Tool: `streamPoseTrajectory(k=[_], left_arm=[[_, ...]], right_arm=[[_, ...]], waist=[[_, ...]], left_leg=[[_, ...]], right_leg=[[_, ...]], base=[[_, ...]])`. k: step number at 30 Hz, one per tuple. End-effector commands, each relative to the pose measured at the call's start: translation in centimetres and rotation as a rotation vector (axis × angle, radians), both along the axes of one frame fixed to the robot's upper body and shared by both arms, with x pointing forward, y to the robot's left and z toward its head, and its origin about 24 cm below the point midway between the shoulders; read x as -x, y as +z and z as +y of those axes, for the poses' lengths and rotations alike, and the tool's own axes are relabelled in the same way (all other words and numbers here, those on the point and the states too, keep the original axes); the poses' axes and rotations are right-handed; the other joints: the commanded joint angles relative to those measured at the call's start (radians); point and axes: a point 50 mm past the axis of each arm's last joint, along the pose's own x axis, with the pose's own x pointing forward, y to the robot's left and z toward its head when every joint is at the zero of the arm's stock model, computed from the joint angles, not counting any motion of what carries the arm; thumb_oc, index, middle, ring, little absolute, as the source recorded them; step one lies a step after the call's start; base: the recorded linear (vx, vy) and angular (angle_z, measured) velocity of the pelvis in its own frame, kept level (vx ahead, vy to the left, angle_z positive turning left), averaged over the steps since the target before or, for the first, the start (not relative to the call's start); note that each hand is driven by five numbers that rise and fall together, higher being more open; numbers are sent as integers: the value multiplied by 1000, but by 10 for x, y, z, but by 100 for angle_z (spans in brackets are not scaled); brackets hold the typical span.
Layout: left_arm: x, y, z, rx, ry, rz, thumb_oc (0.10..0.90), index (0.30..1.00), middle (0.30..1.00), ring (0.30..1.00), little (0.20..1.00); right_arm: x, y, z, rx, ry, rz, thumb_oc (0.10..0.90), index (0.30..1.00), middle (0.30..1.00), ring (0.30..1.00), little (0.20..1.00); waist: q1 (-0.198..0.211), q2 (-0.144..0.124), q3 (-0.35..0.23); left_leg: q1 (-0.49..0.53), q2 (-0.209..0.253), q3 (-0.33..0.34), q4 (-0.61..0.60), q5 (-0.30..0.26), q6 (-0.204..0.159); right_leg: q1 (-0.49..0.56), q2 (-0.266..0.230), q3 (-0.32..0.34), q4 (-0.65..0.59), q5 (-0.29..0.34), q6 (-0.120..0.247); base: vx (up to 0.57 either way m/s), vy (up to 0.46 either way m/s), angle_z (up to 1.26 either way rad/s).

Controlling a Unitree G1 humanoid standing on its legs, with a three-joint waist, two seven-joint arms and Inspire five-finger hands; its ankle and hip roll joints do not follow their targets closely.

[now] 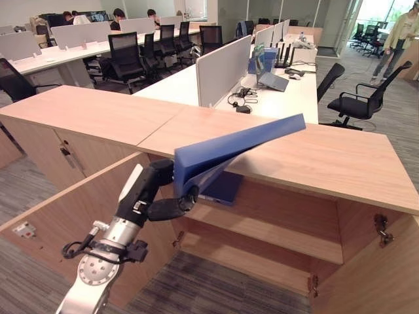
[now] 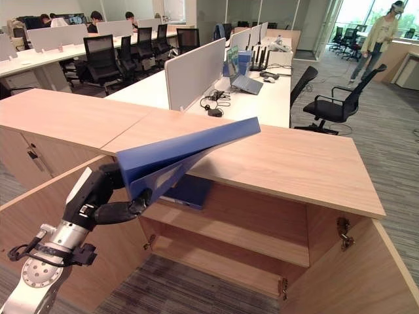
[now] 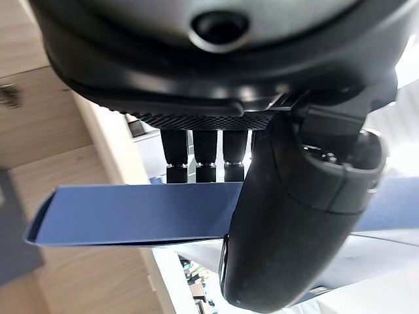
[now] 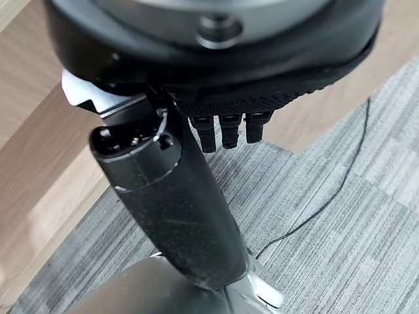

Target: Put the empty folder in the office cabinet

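- The left hand (image 1: 152, 190) comes in from the lower left of the frame and has the blue folder (image 1: 229, 152) pinched at its near end, thumb (image 1: 171, 208) curled under it, the rest of the hand above.
- In the left wrist view the fingers (image 3: 205, 156) run down behind the folder's edge (image 3: 131, 222) and the thumb (image 3: 288, 222) crosses in front of it, so the folder is clamped between them.
- The folder slants up toward the centre right of the frame; its far end lies over the cabinet's wooden top (image 1: 340, 160), and its lower flap hangs open toward the opening below.
- The office cabinet (image 1: 262, 229) stands open in the middle of the frame, with a door (image 1: 59, 216) swung out at lower left and another door (image 1: 373, 275) at lower right.
- Inside there is a wooden shelf (image 1: 275, 232), and a dark blue flat thing (image 1: 222, 188) sits on it just under the held folder; I cannot tell whether the two touch.
- The right hand (image 4: 196, 216) shows in the right wrist view above grey carpet (image 4: 340, 216), thumb stretched out straight, fingers (image 4: 226, 131) pointing away; it holds nothing, though I cannot tell how far the fingers curl.
- Behind the cabinet, in the upper half of the frame, are white desks (image 1: 281, 91) with grey screens (image 1: 222, 69) and black office chairs (image 1: 360, 98).
- A person (image 1: 399, 39) stands at upper right, and more people (image 1: 118, 16) sit at upper left.
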Motion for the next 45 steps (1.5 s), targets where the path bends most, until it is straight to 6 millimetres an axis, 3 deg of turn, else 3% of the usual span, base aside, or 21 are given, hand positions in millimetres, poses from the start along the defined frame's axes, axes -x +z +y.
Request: streamPoseTrajectory(k=[1, 7, 11, 19, 21, 25, 27, 28, 29, 32, 34, 41, 42, 45], left_arm=[[32, -65, -2, 0, -140, 472, 400, 300, 300, 300, 300], [27, -24, -20, 117, -325, 387, 400, 300, 300, 300, 300], [18, -11, -31, 217, -370, 333, 400, 300, 300, 300, 300], [17, -24, -26, 207, -337, 389, 400, 300, 300, 300, 300], [19, -33, -19, 138, -295, 414, 400, 300, 300, 300, 300], [20, -48, 6, -195, -171, 410, 400, 300, 300, 300, 300], [21, -54, 12, -255, -139, 417, 400, 300, 300, 300, 300], [25, -60, 28, -480, -77, 409, 400, 300, 300, 300, 300], [26, -63, 33, -558, -65, 407, 400, 300, 300, 300, 300], [27, -70, 38, -634, -45, 413, 400, 300, 300, 300, 300], [31, -73, 41, -652, -22, 414, 400, 300, 300, 300, 300], [33, -71, 39, -597, 35, 373, 400, 300, 300, 300, 300], [31, -66, 38, -576, 45, 343, 400, 300, 300, 300, 300], [26, -55, 34, -561, 45, 287, 400, 300, 300, 300, 300]], right_arm=[[-50, 10, -4, 9, 62, -115, 800, 900, 900, 900, 900], [-51, 9, 1, 4, 95, -116, 800, 900, 900, 900, 900], [-47, 7, 5, 1, 121, -101, 800, 900, 900, 900, 900], [-44, 7, 3, 4, 113, -91, 800, 900, 900, 900, 900], [-44, 7, 3, 4, 107, -93, 800, 900, 900, 900, 900], [-57, 9, 7, -4, 107, -148, 800, 900, 900, 900, 900], [-63, 11, 9, -8, 122, -175, 800, 900, 900, 900, 900], [-92, 21, 22, -32, 197, -313, 800, 900, 900, 900, 900], [-107, 29, 28, -52, 229, -388, 800, 900, 900, 900, 900], [-128, 47, 34, -73, 320, -516, 800, 900, 900, 900, 900], [-147, 74, 33, -64, 437, -654, 800, 900, 900, 900, 900], [-170, 118, 25, 40, 602, -853, 800, 900, 900, 900, 900], [-177, 133, 28, 58, 669, -922, 800, 900, 900, 900, 900], [-180, 148, 41, 8, 741, -983, 800, 900, 900, 900, 900]], waist=[[-20, -40, 39], [-22, -40, 35], [-25, -46, 32], [-22, -45, 29], [-21, -44, 29], [-14, -46, 30], [-12, -47, 32], [-8, -48, 36], [-9, -48, 37], [-15, -49, 38], [-20, -49, 38], [-24, -41, 41], [-23, -42, 43], [-22, -43, 43]], left_leg=[[19, -2, -29, -3, -99, -9], [21, -2, -28, -3, -102, -11], [24, -1, -28, -3, -105, -13], [28, 0, -26, -3, -108, -14], [29, 1, -27, -3, -108, -14], [27, 2, -29, -3, -106, -14], [26, 2, -29, -3, -105, -14], [25, 3, -29, -3, -105, -13], [25, 3, -28, -3, -105, -13], [25, 4, -23, -3, -106, -13], [25, 4, -22, -3, -108, -13], [25, 4, -22, -3, -110, -10], [24, 4, -21, -3, -110, -10], [22, 4, -21, -3, -109, -11]], right_leg=[[34, -56, 11, 10, -16, 101], [36, -56, 14, 10, -18, 102], [38, -56, 13, 9, -21, 101], [45, -56, 16, 7, -23, 99], [45, -56, 15, 7, -24, 99], [44, -56, 12, 7, -26, 98], [44, -55, 10, 7, -27, 99], [42, -55, 12, 8, -29, 98], [40, -55, 12, 7, -30, 98], [39, -57, 10, 7, -32, 98], [37, -59, 5, 8, -34, 98], [36, -62, 1, 8, -35, 98], [35, -62, 0, 8, -35, 98], [35, -63, 0, 8, -35, 99]], base=[[0, 0, 0], [0, 3, -3], [0, 0, 0], [0, 0, -1], [0, 1, -2], [0, 0, 0], [0, 0, 0], [0, 0, 0], [-14, 6, -3], [0, 0, 0], [0, 0, 0], [0, 0, 0], [0, 0, 0], [0, 0, 0]])
